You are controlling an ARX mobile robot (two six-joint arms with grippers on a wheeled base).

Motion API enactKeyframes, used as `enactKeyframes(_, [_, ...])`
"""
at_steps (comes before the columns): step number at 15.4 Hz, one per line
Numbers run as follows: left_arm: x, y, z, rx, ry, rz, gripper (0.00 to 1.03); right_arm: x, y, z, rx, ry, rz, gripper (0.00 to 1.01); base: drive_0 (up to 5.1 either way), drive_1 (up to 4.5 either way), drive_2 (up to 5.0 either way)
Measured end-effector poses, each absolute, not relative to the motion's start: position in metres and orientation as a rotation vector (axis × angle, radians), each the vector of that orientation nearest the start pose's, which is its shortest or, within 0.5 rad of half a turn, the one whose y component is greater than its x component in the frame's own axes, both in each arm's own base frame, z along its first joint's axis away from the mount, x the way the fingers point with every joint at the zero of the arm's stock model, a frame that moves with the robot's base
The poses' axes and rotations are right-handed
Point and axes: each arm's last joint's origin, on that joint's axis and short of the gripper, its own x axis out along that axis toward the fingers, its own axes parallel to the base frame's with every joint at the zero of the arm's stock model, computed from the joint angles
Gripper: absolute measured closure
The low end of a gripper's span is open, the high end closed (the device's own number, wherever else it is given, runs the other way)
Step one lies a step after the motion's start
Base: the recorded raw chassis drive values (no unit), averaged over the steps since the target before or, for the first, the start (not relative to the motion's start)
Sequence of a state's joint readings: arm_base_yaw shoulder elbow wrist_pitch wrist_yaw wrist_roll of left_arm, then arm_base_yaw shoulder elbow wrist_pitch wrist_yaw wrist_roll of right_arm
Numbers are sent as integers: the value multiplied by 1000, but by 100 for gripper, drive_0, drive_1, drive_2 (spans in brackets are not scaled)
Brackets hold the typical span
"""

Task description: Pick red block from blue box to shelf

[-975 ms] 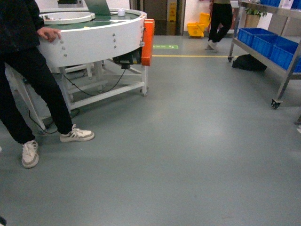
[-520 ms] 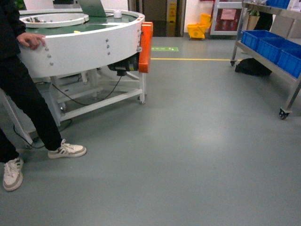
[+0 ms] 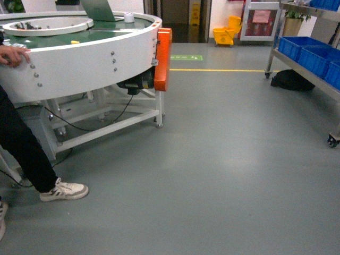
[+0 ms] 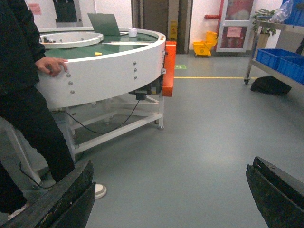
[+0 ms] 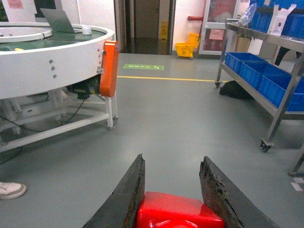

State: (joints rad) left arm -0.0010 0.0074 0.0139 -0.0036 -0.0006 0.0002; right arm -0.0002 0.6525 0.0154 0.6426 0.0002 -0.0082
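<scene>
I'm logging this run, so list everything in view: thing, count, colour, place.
red block: one, red, between right hand's fingers.
shelf: one, steel, right side.
crates: several, blue, on shelf.
round conveyor table: one, white, left.
orange guard: one, on table's end.
laptop: one, on table.
mop bucket: one, yellow, far doorway.
black bag: one, under shelf.
person: one, dark clothes, hand on table.
left hand: open, empty.
right hand: shut on block.

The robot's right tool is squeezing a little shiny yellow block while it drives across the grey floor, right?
Not quite: the block is red, not yellow. The right wrist view shows the right tool squeezing a little shiny red plastic block between its dark fingers, above the grey floor. The rest is as you said.
</scene>
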Motion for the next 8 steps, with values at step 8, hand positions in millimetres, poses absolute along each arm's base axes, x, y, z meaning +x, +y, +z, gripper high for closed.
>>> enactKeyframes(8, [97,0,167,0,-1,-1,5,140,0,167,-8,-7,0,73,3,433,-428])
